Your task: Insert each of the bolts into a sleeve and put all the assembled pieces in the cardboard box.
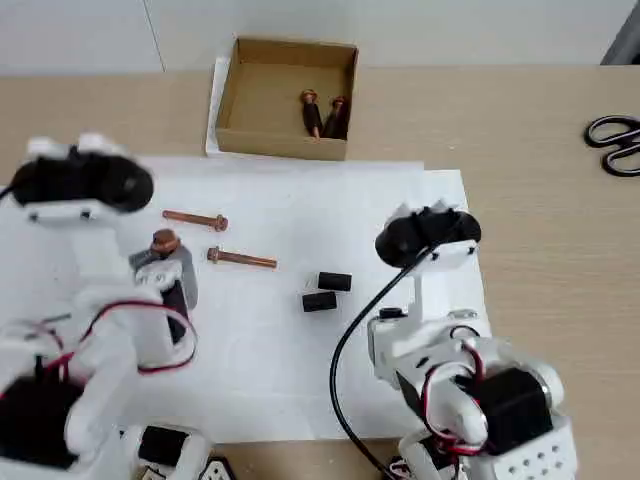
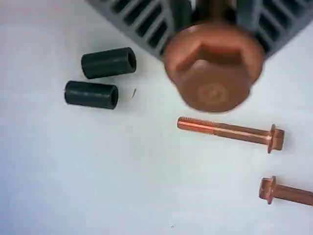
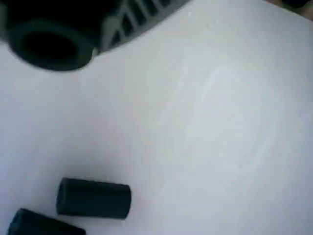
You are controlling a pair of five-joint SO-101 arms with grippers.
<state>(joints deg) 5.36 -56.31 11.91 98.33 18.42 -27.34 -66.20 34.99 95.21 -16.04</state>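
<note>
My left gripper [image 1: 168, 262] [image 2: 212, 24] is shut on a copper bolt [image 2: 212, 68] [image 1: 165, 241], held head-up above the white paper. Two more bolts [image 1: 196, 219] [image 1: 242, 258] lie flat just beyond and to the right of it, also seen as bolts [image 2: 230, 132] [image 2: 286, 192]. Two black sleeves [image 1: 334, 281] [image 1: 319, 301] [image 2: 108, 62] [image 3: 93, 198] lie side by side mid-paper. My right gripper [image 3: 54, 29] is shut on a third black sleeve [image 3: 49, 41], just right of those two. The cardboard box [image 1: 250, 140] at the back holds two assembled pieces [image 1: 312, 112] [image 1: 337, 117].
A white paper sheet [image 1: 300, 370] covers the work area on the wooden table. Scissors [image 1: 615, 143] lie at the far right edge. Both arm bases and their cables take up the near edge.
</note>
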